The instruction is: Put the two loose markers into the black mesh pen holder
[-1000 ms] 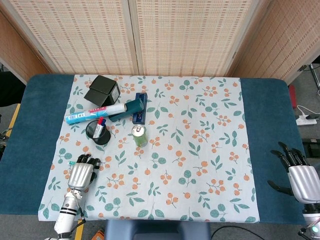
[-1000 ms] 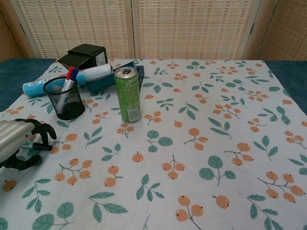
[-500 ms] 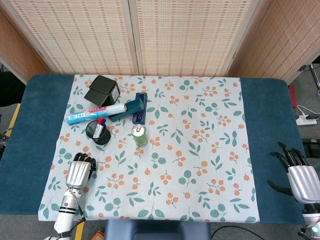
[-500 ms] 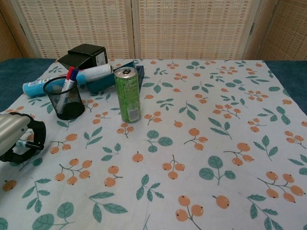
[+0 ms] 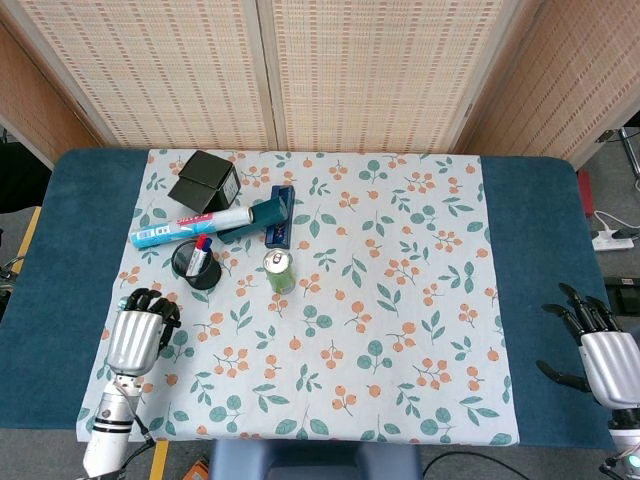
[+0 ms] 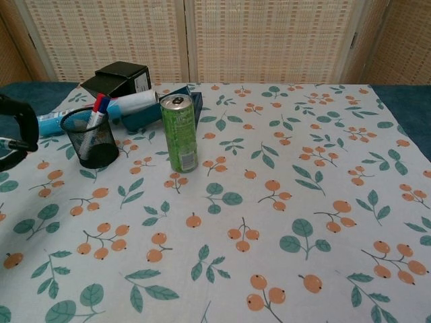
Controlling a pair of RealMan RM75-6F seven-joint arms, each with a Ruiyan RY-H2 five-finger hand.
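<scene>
The left hand (image 5: 135,330) has risen off the floral tablecloth (image 5: 400,330) near the cloth's left edge. A second ago it lay low on the fabric with its fingers closing over a marker. In the chest view only its dark fingers (image 6: 19,131) show at the left frame edge, curled round a thin pale rod that is most likely that marker (image 6: 13,143). I judge the hand clamped on it, though the head view cannot confirm this, since the fingers hide whatever is inside. The cloth where the hand worked now lies bare, which supports a completed pick-up.

The right hand (image 5: 600,355) rests over the blue table (image 5: 540,250) at the near right, fingers spread and empty, much as it was.

Beyond the left hand stands the black mesh pen holder (image 6: 91,138), upright, with a red-capped and a blue-capped marker already in it. The green can (image 6: 179,132) stands just to its right. Behind lie a white and blue tube (image 5: 190,228), a dark blue box (image 5: 278,212) and a black box (image 5: 205,182).

What remains seems to be a carry forward and a drop into the holder.
</scene>
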